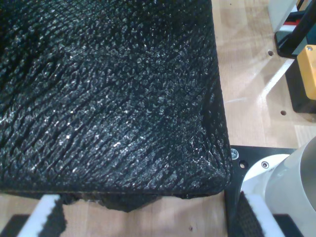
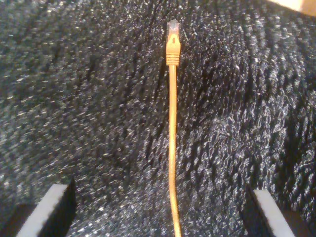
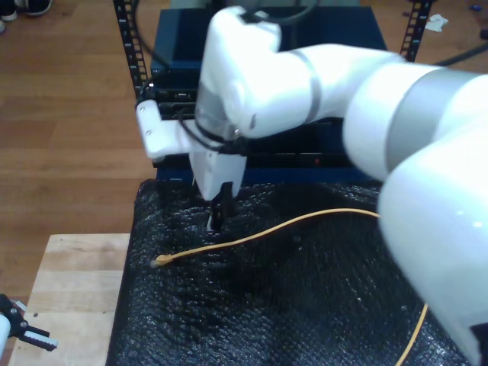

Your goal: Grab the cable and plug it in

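The orange-yellow cable [image 2: 172, 148] lies on the black bubbled mat [image 2: 74, 98], and its clear plug [image 2: 173, 27] points away from my second gripper [image 2: 160, 197]. That gripper is open, and the cable lies below its wide-spread fingers [image 2: 52, 202]. In the exterior view the big white arm holds my second gripper [image 3: 217, 216] just above the cable [image 3: 267, 232], a short way along from the plug [image 3: 162, 261]. My first gripper [image 1: 150, 202] is open and empty, over a corner of the mat [image 1: 98, 98].
A dark equipment rack [image 3: 267, 46] stands behind the mat [image 3: 290, 305]. Bare wooden table [image 3: 76, 282] lies at the exterior view's left, with a small gripper tip [image 3: 19, 328] at the lower left corner. A white arm base [image 1: 291, 177] and a yellow-black block [image 1: 308, 69] sit by the mat corner.
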